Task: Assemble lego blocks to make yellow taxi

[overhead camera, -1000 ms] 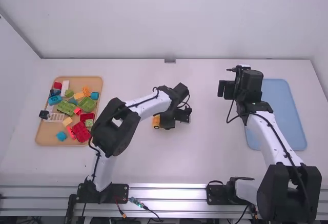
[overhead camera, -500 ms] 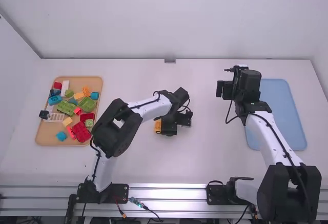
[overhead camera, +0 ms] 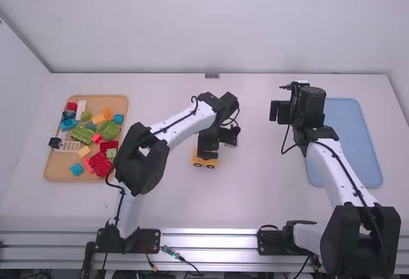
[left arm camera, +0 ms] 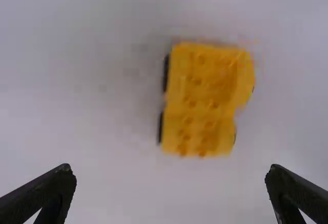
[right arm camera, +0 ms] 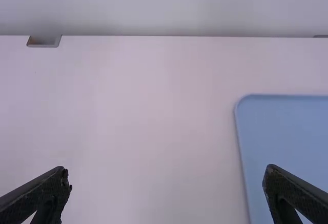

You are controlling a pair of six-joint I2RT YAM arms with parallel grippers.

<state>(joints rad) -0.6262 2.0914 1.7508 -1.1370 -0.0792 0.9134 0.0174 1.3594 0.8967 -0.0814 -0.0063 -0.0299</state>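
High view: a tan tray lies at the left of the tabletop, loaded with loose blocks. Among them are two long green blocks, two small green ones, a large red block, a darker red block, a white block, a white lattice piece, an orange piece and four bright blue blocks. A black piece sits at the tray's left edge. At the right lies a blue tray, partly hidden behind the right arm. That makes two trays in all. The single yellow taxi rests on the tabletop between the trays, two dark wheels showing; the left gripper is above it and covers part of it. The right gripper is well apart from the taxi, near the blue tray.

Left wrist view: the left gripper has its two fingers spread wide with nothing between the tips. Beyond them lies the taxi, studded on top, with two dark wheels along one long side. Neither finger touches it.

Right wrist view: a corner of the blue tray shows, one finger passing in front of it. The right gripper is parted and holds nothing. Two grey brackets sit at the tabletop's far edge.
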